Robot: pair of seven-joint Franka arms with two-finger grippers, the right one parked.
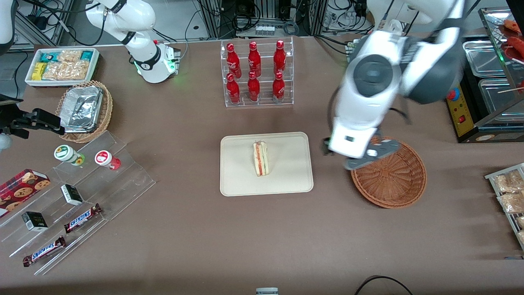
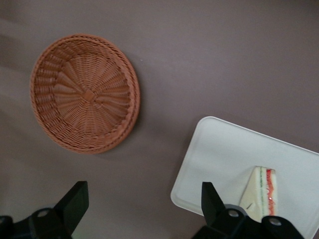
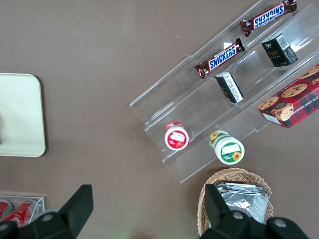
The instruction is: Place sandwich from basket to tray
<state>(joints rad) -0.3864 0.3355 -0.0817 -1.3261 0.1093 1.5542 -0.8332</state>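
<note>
The sandwich (image 1: 260, 158) lies on the cream tray (image 1: 237, 180), near its middle, its red and green filling showing along the cut edge. The reddish-brown wicker basket (image 1: 395, 184) sits beside the tray, toward the working arm's end of the table. The left gripper (image 2: 142, 211) hangs in the air above the tablecloth between tray and basket, fingers (image 2: 75, 199) spread wide, holding nothing.
</note>
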